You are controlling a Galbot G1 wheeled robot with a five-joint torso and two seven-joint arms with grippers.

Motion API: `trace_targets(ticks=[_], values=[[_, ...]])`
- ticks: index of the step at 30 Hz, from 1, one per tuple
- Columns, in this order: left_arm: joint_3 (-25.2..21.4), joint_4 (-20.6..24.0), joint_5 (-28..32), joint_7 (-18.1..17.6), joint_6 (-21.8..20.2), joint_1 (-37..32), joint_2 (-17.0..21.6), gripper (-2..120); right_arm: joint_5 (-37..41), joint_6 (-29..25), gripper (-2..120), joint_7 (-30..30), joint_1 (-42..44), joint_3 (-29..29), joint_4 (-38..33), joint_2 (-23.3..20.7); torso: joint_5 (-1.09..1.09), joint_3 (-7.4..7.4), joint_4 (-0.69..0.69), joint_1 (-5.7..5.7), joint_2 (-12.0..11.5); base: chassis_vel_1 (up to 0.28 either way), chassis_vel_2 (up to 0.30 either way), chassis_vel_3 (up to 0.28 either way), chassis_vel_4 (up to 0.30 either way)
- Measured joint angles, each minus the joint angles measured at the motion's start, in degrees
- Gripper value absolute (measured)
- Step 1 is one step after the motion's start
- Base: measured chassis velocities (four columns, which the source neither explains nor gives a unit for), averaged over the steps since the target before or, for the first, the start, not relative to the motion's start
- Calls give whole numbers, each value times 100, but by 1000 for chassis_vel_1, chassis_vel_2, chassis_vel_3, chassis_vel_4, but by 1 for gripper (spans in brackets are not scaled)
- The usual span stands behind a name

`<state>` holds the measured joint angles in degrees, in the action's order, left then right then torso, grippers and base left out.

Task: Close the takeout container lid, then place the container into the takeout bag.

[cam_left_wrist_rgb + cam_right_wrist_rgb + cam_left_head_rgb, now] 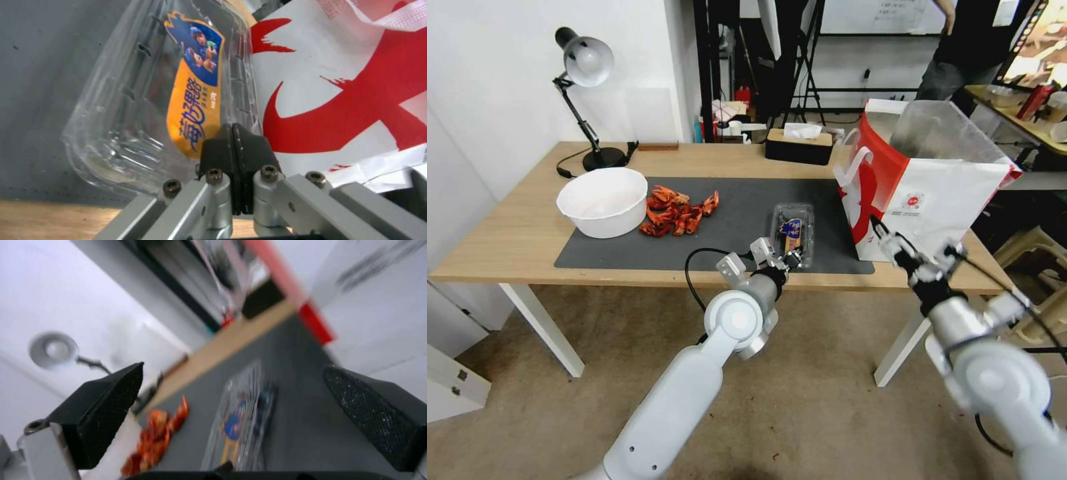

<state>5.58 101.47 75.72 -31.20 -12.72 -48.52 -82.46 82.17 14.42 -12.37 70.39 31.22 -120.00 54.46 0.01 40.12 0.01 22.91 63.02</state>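
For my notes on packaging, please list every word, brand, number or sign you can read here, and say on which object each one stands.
Label on the lid of the takeout container: large blue Chinese characters on orange under a cartoon picture; I cannot transcribe them with confidence.
Small print beside those characters: too small to read.
Takeout bag: round red logo with tiny lines under it, unreadable; red brush strokes on its side, no words.
No numbers are readable.

**Non-task clutter on the desk**

Wooden table [514, 250], grey mat [734, 220] at centre. White bowl [602, 201] at 9 o'clock, red crayfish shells [675, 212] just beside it. Desk lamp [584, 80] at 11 o'clock. Tissue box [799, 143] at 12, back edge.
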Motion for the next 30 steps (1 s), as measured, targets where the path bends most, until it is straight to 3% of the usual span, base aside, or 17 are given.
trace_targets(ticks=[3,6,11,30], values=[[3,-2,3,-2,9,10,21,0,197,403,100,-258,-551,-329,255,-43,-1,0,0,1,0,0,0,0,0],[3,-13,12,-3,29,21,45,0,402,926,100,-878,-1312,-855,650,45,-2,0,0,0,0,0,0,0,0],[4,-13,17,-3,35,11,50,0,638,1461,100,-1535,-1922,-1236,954,218,-2,0,-1,1,0,0,0,0,0],[2,-31,14,-5,105,-70,48,0,1151,2775,100,-2729,-3339,-2100,2143,659,-2,-1,-1,1,0,0,0,0,0]])
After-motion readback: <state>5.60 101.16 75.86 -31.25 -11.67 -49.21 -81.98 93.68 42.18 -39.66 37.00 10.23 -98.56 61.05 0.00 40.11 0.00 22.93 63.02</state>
